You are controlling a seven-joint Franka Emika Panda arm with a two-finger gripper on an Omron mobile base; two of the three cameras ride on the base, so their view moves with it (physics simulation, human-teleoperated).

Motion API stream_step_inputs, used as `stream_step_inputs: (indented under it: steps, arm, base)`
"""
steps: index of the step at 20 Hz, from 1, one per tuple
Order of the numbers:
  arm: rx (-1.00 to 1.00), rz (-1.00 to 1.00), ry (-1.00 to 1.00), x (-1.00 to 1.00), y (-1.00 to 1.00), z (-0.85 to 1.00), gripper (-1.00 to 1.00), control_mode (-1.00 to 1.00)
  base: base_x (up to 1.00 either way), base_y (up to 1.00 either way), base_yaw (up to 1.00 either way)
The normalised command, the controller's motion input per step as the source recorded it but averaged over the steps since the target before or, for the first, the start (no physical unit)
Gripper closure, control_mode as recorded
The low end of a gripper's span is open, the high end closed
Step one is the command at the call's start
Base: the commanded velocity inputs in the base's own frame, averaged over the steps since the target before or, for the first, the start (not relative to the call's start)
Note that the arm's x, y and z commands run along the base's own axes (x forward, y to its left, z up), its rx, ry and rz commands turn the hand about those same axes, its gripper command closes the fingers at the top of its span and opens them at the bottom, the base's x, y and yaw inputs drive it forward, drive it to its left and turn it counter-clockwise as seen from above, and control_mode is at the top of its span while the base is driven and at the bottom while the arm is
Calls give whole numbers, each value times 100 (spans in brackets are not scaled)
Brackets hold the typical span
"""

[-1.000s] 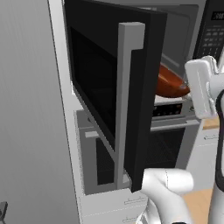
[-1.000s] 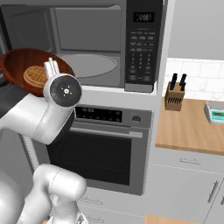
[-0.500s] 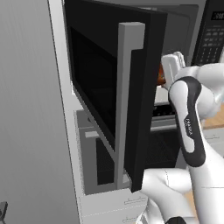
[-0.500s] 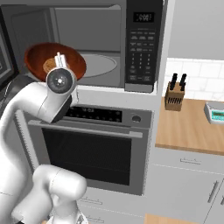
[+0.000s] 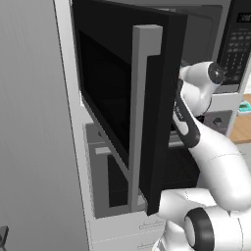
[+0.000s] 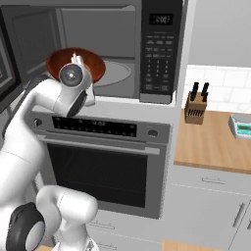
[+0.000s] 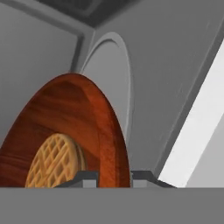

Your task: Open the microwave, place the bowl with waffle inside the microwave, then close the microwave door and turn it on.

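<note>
Hand view: the bowl point(image 7: 65, 131) rim is seen pinched between the nearly closed gripper point(image 7: 114, 177) tips, the waffle point(image 7: 54, 159) lying inside. The bowl is held within the open microwave point(image 6: 117, 49), with the turntable point(image 7: 109, 87) just ahead for setting down.

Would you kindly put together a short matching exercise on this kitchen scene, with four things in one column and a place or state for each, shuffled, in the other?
Column one:
1. microwave door
2. bowl
3. waffle
4. knife block

Column two:
A. lying inside the bowl
B. standing on the wooden counter
C. swung open
D. gripped at its rim by the gripper, at the mouth of the microwave

Right pairs: 1-C, 2-D, 3-A, 4-B
</note>
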Motion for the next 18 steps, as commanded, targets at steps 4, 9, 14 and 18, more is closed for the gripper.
stream_step_inputs:
  steps: [4,9,14,18]
  arm:
    - [-3,-3,12,83,10,0,100,-100]
    - [0,0,14,75,0,0,100,-100]
    - [0,0,14,62,0,-2,-100,-100]
    - [11,0,3,28,-11,-6,-100,-100]
  base:
    - [0,0,0]
    - [0,0,0]
    - [0,0,0]
    - [0,0,0]
